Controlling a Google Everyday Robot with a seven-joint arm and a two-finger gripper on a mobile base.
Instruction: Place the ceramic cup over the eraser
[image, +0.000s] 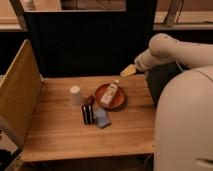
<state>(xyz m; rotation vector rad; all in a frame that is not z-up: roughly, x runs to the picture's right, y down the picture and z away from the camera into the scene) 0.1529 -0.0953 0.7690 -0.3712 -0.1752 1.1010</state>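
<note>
The ceramic cup (75, 95), small, cream-white and tapered, stands on the wooden table (60, 135) left of centre. Just in front of it and to its right stands a black striped block (87, 114), which looks like the eraser, with a blue-grey pad (102, 118) lying against its right side. My gripper (128, 71) is in the air above the table's back right part, behind the plate and well to the right of the cup. It holds nothing that I can see. The white arm (175, 50) reaches in from the right.
A red-brown plate (118, 101) sits right of the cup with a white bottle (110, 93) lying on it. A tan board (17, 95) walls the table's left side. A dark panel (90, 40) stands behind. The robot's white body (185, 125) fills the right.
</note>
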